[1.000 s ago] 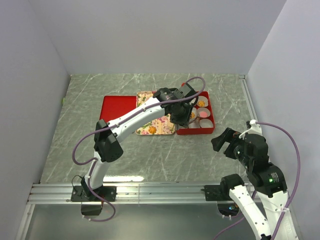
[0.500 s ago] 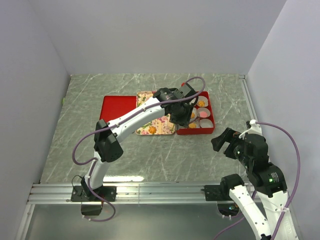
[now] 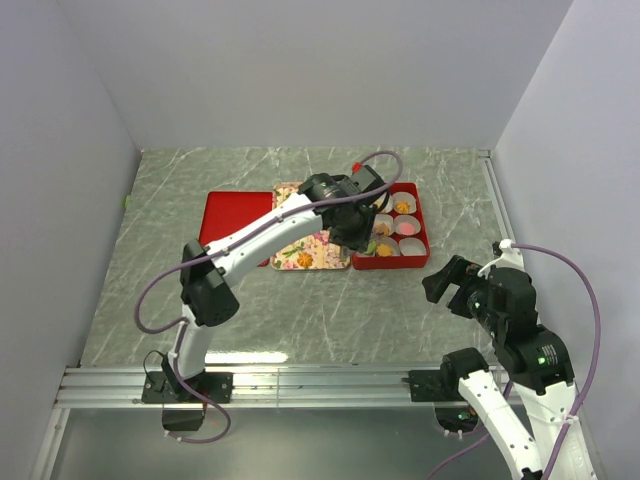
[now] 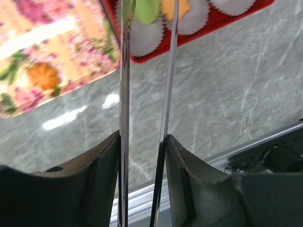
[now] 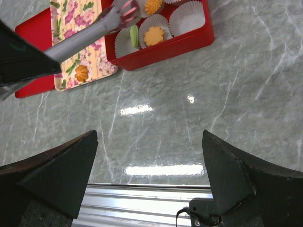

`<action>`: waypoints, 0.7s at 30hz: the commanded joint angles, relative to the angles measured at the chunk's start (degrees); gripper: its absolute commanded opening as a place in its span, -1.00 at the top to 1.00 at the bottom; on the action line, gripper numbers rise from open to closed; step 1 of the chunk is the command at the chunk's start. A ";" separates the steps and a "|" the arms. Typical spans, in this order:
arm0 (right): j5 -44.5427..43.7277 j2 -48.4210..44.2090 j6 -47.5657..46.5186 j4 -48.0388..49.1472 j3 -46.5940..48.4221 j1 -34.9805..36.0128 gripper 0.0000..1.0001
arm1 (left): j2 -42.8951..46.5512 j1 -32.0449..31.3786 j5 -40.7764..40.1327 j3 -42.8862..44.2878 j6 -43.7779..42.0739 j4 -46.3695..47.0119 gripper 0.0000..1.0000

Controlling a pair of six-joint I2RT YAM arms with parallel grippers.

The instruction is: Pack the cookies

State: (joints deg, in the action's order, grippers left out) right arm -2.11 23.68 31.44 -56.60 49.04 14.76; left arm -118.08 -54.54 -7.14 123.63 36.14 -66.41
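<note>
my left pincer (image 4: 141, 142) clamped on tongs (image 4: 124, 85) | tips above green cookie (image 5: 134, 35), near-left cup of red box (image 5: 165, 47) | orange cookie (image 5: 81, 73) on tray (image 5: 66, 19) just beside box | right pincer (image 5: 149, 142) apart, over table (image 5: 189, 118)

The left arm (image 3: 250, 245) stretches far forward and rightward, wrist tipped downward; the left gripper (image 4: 142, 146) is clamped on thin metal tongs (image 4: 124, 85); the right arm (image 3: 515, 320) sits folded close to its base; the right gripper (image 5: 149, 137) gapes wide, holding nothing.
</note>
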 commanded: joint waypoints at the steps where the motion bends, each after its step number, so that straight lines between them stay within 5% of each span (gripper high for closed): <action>1: 0.09 -0.30 -0.59 2.19 -0.52 0.35 -0.95 | 9.35 0.93 -3.75 -3.20 1.47 -2.92 0.08; 21: 0.88 3.56 -1.29 1.93 -0.26 1.67 -0.95 | 37.30 5.32 -8.68 -42.59 7.45 0.23 0.04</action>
State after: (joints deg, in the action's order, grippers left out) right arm -0.99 26.81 30.96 -56.60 49.04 15.94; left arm -83.64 -49.67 -14.74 82.61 42.15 -68.38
